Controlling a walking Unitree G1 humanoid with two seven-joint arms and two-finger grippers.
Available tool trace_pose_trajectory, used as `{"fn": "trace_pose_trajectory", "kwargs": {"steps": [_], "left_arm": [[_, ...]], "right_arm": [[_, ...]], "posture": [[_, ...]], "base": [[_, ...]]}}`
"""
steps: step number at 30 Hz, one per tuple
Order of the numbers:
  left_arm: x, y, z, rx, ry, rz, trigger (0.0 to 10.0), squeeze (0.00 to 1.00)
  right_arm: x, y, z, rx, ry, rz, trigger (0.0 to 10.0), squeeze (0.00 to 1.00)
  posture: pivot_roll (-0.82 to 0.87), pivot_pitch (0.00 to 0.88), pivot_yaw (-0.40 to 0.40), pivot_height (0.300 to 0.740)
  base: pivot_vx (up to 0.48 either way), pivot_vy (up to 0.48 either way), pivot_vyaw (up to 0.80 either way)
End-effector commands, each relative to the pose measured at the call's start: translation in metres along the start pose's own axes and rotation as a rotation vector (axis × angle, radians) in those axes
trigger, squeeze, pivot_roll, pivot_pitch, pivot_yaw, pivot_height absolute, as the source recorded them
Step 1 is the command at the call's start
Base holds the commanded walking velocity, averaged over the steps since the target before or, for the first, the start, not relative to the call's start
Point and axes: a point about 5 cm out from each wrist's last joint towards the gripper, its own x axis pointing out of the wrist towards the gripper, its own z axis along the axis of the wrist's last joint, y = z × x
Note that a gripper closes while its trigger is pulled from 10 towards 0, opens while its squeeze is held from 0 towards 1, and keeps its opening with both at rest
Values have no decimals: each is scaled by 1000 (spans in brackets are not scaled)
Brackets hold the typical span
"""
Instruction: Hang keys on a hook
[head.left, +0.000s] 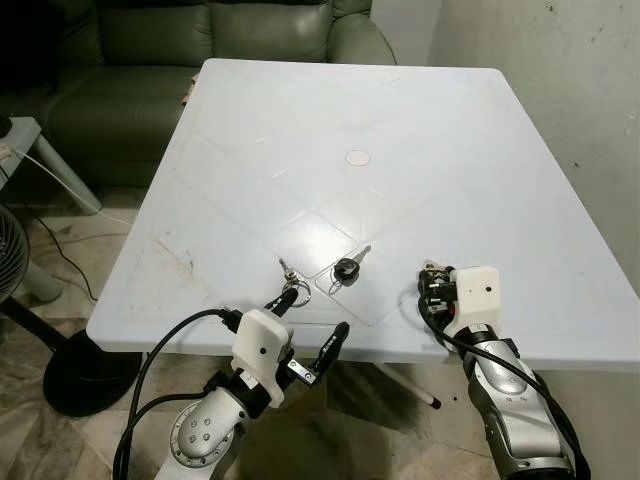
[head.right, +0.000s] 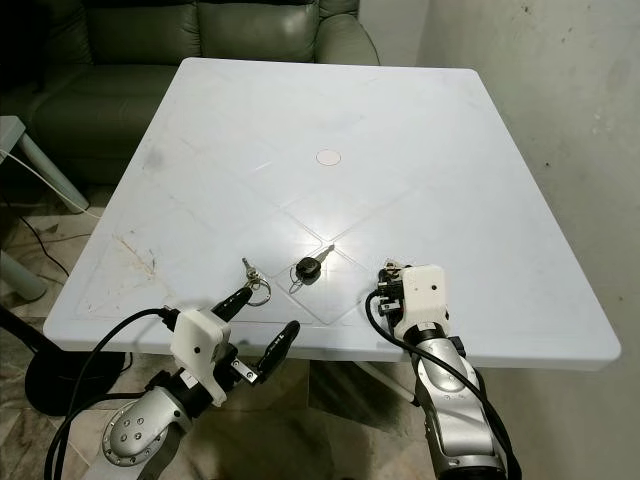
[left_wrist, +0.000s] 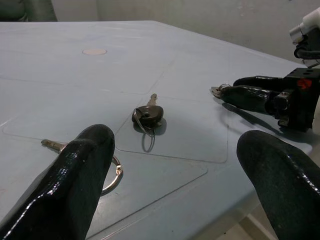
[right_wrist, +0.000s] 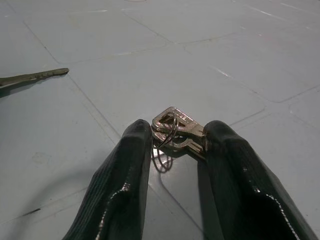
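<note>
Here, right claw (right_wrist: 175, 150) half hides keys (right_wrist: 176, 131).

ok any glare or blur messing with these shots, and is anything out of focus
Left eye view: sharp, with a bright glare patch on the white table just behind the black-headed key. Left wrist view: the left claw fingers are soft and close, the key beyond crisp. Right wrist view: the small keys between the right claw fingers are sharp, casting a faint shadow.
</note>
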Motion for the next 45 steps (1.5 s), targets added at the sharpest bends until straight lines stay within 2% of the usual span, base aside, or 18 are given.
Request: {"fn": "trace_pose_trajectory", "kwargs": {"steps": [1, 4, 5, 6, 7, 9, 10, 30, 37, 45], "left_arm": [[0, -1, 1, 9, 6, -4, 10000, 0], [0, -2, 1, 8, 6, -3, 10000, 0], [0, -2, 1, 9, 7, -3, 10000, 0], [0, -2, 1, 9, 7, -3, 10000, 0], [0, -2, 1, 8, 7, -2, 10000, 0], [0, -2, 1, 8, 7, -2, 10000, 0], [0, -2, 1, 9, 7, -1, 10000, 0], [0, -1, 1, 11, 7, 5, 10000, 0], [4, 8, 4, -7, -11, 58, 10000, 0], [9, 21, 7, -31, -30, 142, 10000, 0]], "right_arm": [[0, 2, 3, -1, -8, 12, 39, 0], [-1, 3, 3, -1, -8, 17, 0, 0], [-1, 4, 3, -1, -6, 24, 706, 0], [-1, 4, 3, -1, -6, 24, 706, 0], [-1, 5, 3, 0, -5, 27, 392, 0], [-1, 5, 3, 0, -5, 27, 392, 0], [-1, 5, 3, 0, -5, 31, 0, 0], [-1, 2, 5, 22, -16, 20, 0, 0], [5, -7, 18, 127, -49, -62, 0, 0], [11, -12, 36, 116, -137, -148, 0, 0]], "posture": [[38, 152, -11, 740], [38, 152, -12, 740], [39, 152, -13, 740], [39, 152, -13, 740], [39, 152, -13, 740], [39, 152, -13, 740], [41, 153, -15, 740], [41, 149, -17, 740], [40, 142, -16, 740], [42, 122, -17, 740]], "base": [[0, 0, 0], [0, 0, 0], [0, 0, 0], [0, 0, 0], [0, 0, 0], [0, 0, 0], [0, 0, 0], [0, 0, 0], [0, 0, 0], [0, 0, 0]]}}
